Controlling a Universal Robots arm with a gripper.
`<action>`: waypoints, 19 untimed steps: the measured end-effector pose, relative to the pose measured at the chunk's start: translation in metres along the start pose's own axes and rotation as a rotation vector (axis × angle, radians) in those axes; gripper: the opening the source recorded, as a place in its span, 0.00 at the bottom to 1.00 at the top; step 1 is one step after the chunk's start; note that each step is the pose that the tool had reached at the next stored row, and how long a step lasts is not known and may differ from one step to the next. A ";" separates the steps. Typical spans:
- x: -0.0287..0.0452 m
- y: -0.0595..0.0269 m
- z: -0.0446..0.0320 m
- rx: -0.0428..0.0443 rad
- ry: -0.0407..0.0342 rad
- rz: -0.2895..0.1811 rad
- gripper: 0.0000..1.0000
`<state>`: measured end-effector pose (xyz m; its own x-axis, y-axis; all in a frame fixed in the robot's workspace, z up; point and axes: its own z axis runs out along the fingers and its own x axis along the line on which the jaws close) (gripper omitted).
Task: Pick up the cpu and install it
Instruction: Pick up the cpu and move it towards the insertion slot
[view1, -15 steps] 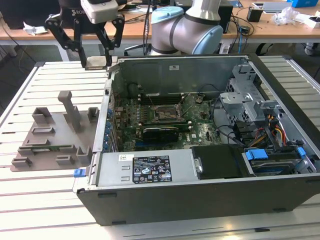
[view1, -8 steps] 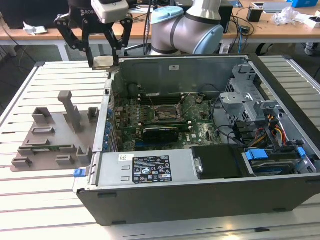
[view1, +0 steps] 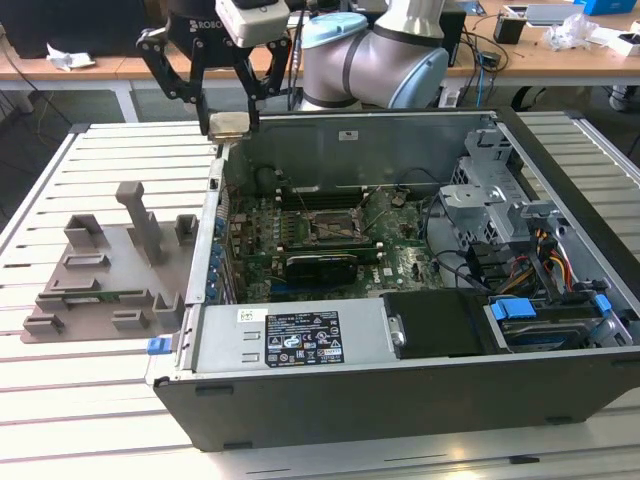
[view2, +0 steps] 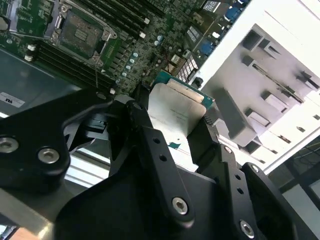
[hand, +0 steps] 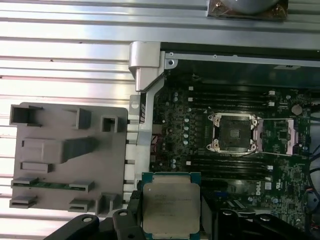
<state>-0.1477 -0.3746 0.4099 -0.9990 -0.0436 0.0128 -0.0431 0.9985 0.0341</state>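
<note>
The cpu (hand: 171, 207) is hanging pinched by its edges between the fingers (view2: 141, 120) of the gripper (view1: 228, 120). It is sitting above the side wall of the open computer case (view1: 400, 400), near the grey fixture tray (view1: 100, 270) on the bench (view1: 60, 400). I am eyeing the socket (hand: 235, 132) on the motherboard, well apart from the chip, and its frame is looking open to me. I am judging that the chip should travel level and square to that socket, without scraping its contacts.
</note>
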 end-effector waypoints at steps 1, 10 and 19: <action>-0.0015 -0.0001 0.0001 0.0000 0.0000 0.000 0.55; -0.0274 -0.0007 0.0079 0.0004 0.0008 0.002 0.55; -0.0786 0.0119 0.0353 0.0051 0.0033 0.002 0.55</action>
<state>-0.0702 -0.3582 0.3740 -0.9990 -0.0416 0.0161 -0.0412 0.9987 0.0290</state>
